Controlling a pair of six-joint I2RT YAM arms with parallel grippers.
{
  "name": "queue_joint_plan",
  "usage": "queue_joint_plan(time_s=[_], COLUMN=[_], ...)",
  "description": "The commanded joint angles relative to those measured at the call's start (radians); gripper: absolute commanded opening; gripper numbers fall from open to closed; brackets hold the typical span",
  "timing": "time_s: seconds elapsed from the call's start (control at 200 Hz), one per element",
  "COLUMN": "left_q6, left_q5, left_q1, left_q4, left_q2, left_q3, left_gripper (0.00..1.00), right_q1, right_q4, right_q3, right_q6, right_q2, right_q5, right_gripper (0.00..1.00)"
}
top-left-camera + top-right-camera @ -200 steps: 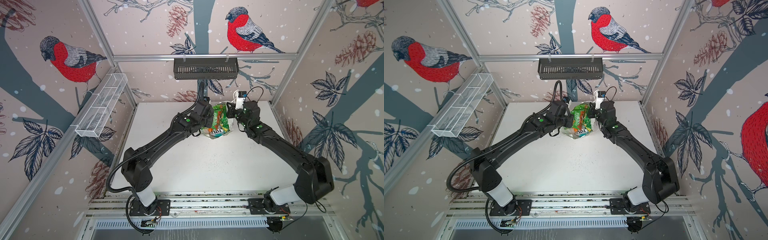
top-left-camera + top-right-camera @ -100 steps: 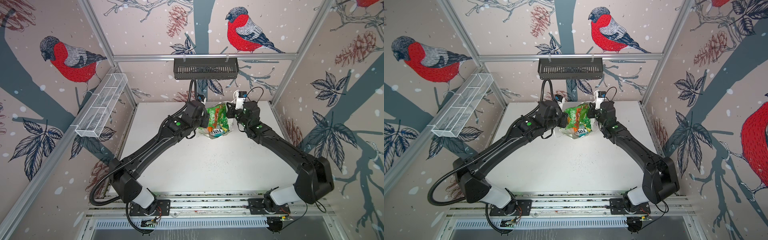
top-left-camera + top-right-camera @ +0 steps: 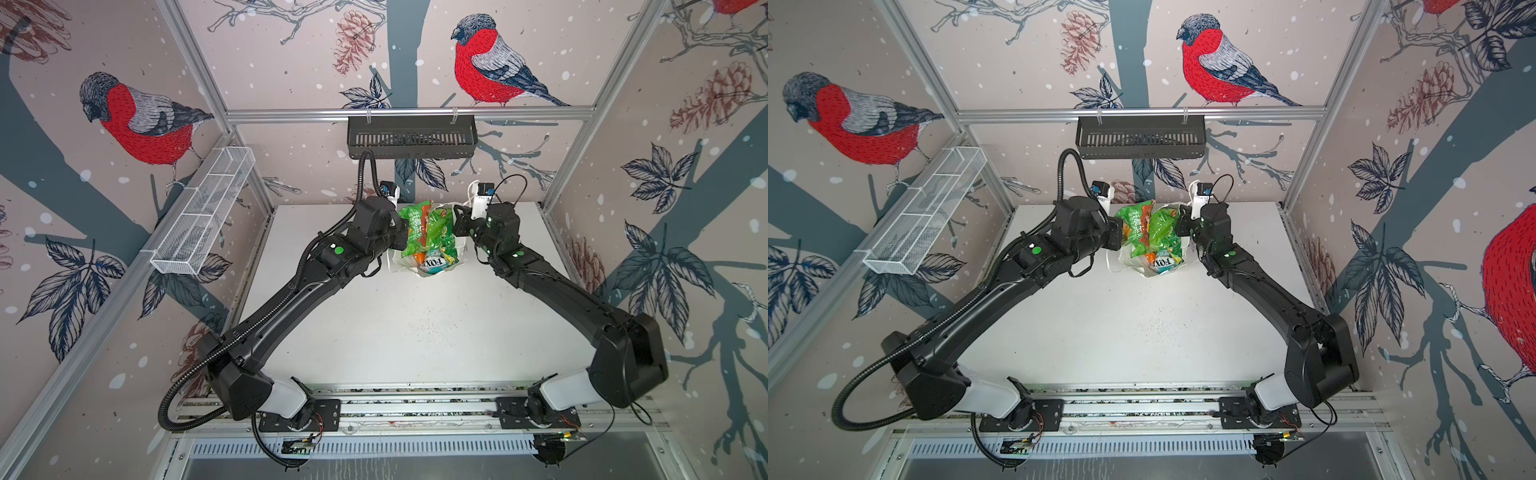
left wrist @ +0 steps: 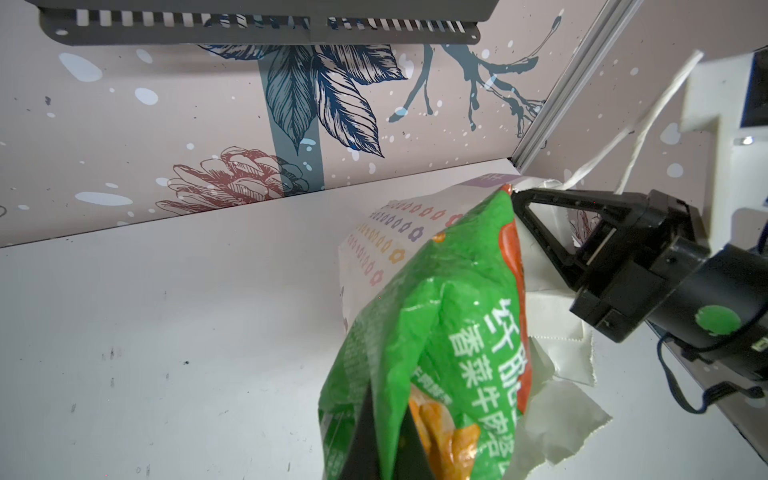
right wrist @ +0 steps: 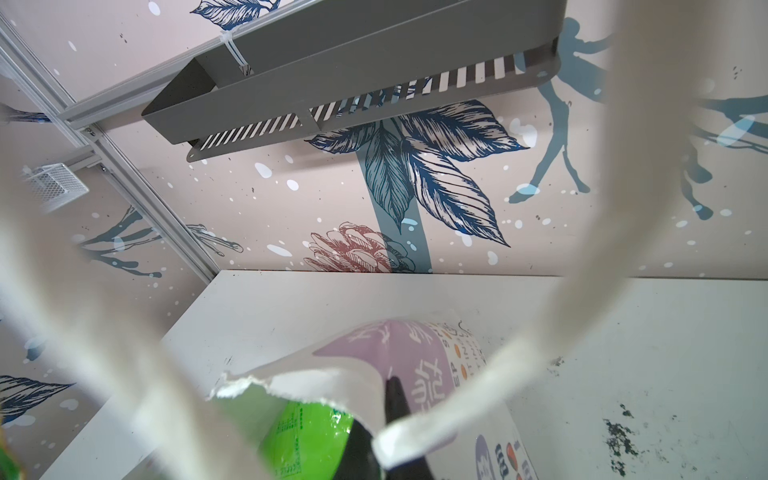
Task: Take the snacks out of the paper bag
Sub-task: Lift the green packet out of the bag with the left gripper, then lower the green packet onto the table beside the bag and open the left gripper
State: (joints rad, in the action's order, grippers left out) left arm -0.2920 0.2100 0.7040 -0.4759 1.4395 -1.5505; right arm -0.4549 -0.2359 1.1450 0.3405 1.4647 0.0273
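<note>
While the paper bag (image 3: pixel 395 266) is seen at the upper middle of both top views, on the tabletop (image 3: pixel 415 332), its rim is pinched by the closed right tool (image 5: pixel 392 399). A green snack packet (image 4: pixel 449 316), raised at the bag's mouth, is clamped in the closed left tool (image 4: pixel 388 440). Light, crinkly, slippery foil is judged; the flat crimped seam should be gripped, lest puffed contents be crushed.

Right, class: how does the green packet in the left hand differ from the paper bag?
The green packet is glossy foil; the paper bag is matt white with coloured dots. The packet is smaller; the bag holds several. The left hand pinches the packet, the right hand the bag's torn rim. Both are gripped.
</note>
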Motion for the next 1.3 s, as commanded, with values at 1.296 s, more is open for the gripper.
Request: queue_joint_plan(time_s=[1.296], left_q6=[-0.091], left_q5=[-0.183], left_q1=[-0.549], left_q4=[0.121], left_q2=[-0.172], left_q3=[0.433], left_gripper=[0.0], right_q1=[0.015], right_q4=[-0.098], right_q3=[-0.042], right_q6=[0.001], right_q2=[-0.034], right_q5=[0.007], right_gripper=[0.0])
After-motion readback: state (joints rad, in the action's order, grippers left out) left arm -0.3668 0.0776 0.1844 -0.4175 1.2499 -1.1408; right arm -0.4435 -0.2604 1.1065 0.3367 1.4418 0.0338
